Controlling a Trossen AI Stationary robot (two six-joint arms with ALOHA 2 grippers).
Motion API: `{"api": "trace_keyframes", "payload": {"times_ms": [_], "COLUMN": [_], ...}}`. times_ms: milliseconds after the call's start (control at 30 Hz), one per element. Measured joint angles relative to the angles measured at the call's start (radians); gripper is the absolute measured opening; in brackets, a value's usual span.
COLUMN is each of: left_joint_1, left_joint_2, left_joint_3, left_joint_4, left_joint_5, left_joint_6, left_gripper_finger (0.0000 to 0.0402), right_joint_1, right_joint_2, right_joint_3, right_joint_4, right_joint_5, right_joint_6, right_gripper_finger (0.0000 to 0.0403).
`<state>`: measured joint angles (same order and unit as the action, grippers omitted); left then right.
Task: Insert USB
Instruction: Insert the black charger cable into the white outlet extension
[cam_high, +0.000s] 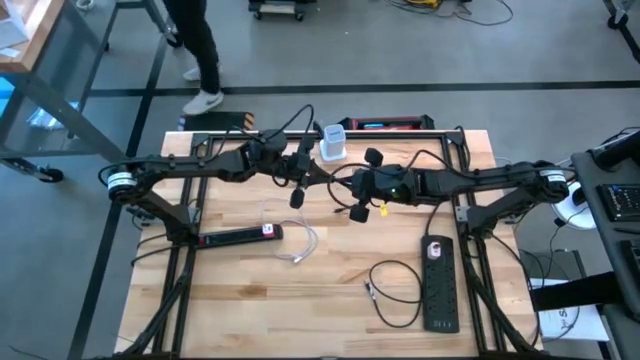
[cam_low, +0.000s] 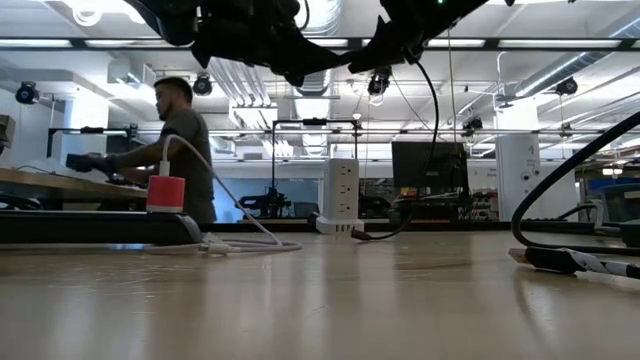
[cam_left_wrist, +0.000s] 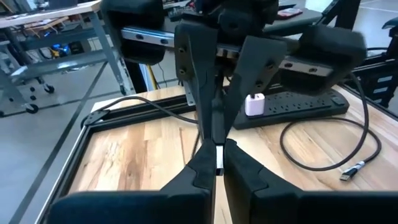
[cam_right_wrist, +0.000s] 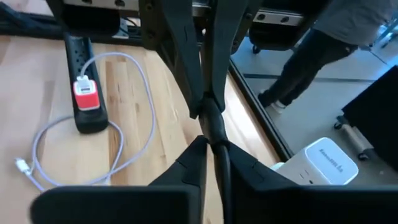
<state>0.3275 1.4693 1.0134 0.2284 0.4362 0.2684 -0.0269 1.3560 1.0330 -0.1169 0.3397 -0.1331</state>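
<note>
Two dark grippers meet above the middle of the light wooden slatted table (cam_high: 250, 300), fingertips facing one another. Left gripper (cam_high: 318, 176): closed on the silver metal plug end of a thin black USB cable (cam_left_wrist: 218, 158), seen in the left wrist view pinched between its pads. Right gripper (cam_high: 338, 182): closed on the same cable's black cord just behind the plug, as the right wrist view shows. Beyond the pair, toward the table's far edge, stands a white upright power tower with outlets (cam_high: 333, 142). On the left gripper's side lies a black power strip (cam_high: 238, 237) carrying a red-and-white charger block (cam_right_wrist: 86, 92), from which a white cable (cam_right_wrist: 124, 112) loops over the wood. On the right gripper's side lies a second black power strip (cam_high: 438, 282) with a white plug-in adapter (cam_left_wrist: 255, 104), beside a loose black cable coil (cam_high: 395, 290). Past the table, a person (cam_low: 180, 150) stands at a bench.
</note>
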Motion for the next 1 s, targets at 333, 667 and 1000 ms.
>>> {"api": "trace_keyframes", "payload": {"times_ms": [333, 667, 1000], "left_joint_1": [0.001, 0.000, 0.000], "left_joint_2": [-0.001, -0.001, -0.001], "left_joint_3": [0.000, 0.000, 0.000], "left_joint_4": [-0.003, -0.011, -0.016], "left_joint_5": [-0.012, -0.014, -0.004], "left_joint_6": [0.003, 0.011, 0.027], "left_gripper_finger": [0.0001, 0.0000, 0.0003], "right_joint_1": [0.002, 0.000, 0.000], "right_joint_2": [0.000, 0.000, 0.002], "right_joint_3": [0.014, 0.022, 0.021], "right_joint_4": [-0.002, -0.001, 0.005], "right_joint_5": [-0.010, -0.007, -0.008], "right_joint_6": [0.042, 0.085, 0.115], "right_gripper_finger": [0.0093, 0.0068, 0.0009]}}
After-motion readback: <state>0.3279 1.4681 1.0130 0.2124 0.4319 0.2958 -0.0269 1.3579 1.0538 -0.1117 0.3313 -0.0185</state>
